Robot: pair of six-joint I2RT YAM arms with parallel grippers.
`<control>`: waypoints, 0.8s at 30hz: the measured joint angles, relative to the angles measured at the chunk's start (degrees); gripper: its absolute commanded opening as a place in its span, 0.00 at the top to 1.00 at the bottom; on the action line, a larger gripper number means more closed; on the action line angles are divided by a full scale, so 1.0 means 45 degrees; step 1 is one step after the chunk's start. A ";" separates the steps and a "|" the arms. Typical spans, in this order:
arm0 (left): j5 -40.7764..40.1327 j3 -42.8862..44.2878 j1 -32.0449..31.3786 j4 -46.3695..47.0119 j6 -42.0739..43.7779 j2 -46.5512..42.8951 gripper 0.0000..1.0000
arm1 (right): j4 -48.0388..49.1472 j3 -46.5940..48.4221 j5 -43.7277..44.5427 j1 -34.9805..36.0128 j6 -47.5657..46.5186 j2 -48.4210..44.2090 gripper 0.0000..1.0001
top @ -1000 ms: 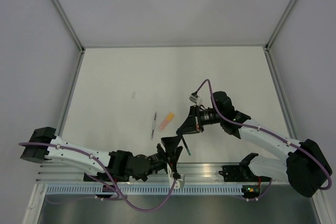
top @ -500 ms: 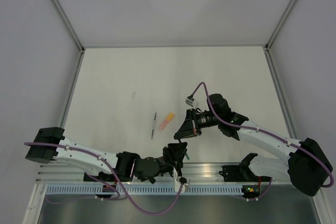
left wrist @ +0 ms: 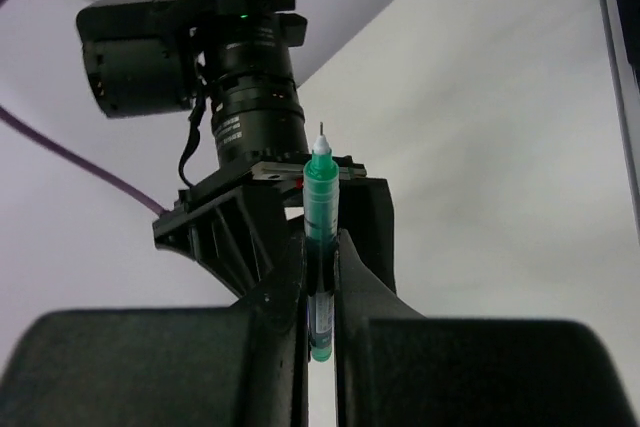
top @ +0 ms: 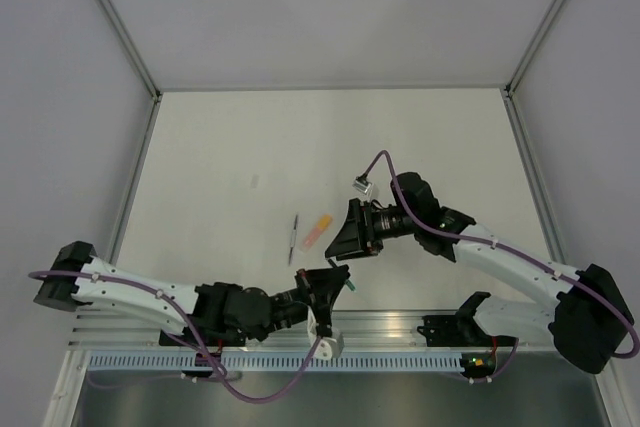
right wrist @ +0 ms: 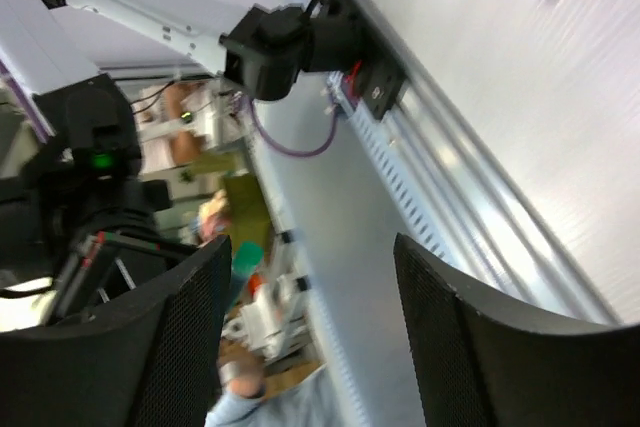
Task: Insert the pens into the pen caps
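Observation:
My left gripper (left wrist: 320,243) is shut on the teal-green pen (left wrist: 321,197), whose tip points up past the fingers. From above, the left gripper (top: 335,282) sits near the table's front edge with the pen's green end (top: 350,287) sticking out. My right gripper (top: 340,243) hovers just behind it, open and holding nothing. In the right wrist view the right gripper (right wrist: 310,247) shows a wide gap, with the green pen (right wrist: 246,257) at the left finger's edge. The orange pen (top: 318,230) and thin grey pen (top: 293,238) lie on the table. No pen cap is clearly recognisable.
A tiny pale piece (top: 255,182) lies farther back on the left, too small to identify. A metal rail (top: 400,325) runs along the near table edge, and frame posts bound the white table (top: 330,137) at its corners.
The left gripper has shut on the green pen. The right gripper, shut on it before, has opened and drawn back a little.

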 measured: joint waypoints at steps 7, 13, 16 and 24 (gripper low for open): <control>-0.0597 0.1520 0.0068 -0.2064 -0.3895 -0.2914 0.98 | -0.2550 0.2288 0.4940 -0.0063 -0.3546 -0.1700 0.41; -0.1506 0.3317 0.0136 -0.4323 -0.7936 -0.4002 0.98 | -0.2200 0.2375 0.7970 -0.0097 -0.5829 -0.4231 0.48; -0.1831 0.3837 0.0204 -0.5367 -0.9452 -0.3973 0.98 | -0.1112 0.2176 0.7737 -0.0092 -0.7038 -0.5474 0.32; 0.0845 0.5741 0.6295 -0.7796 -1.2614 -0.1010 0.98 | -0.0136 0.2501 0.5260 -0.0083 -0.9685 -0.4240 0.24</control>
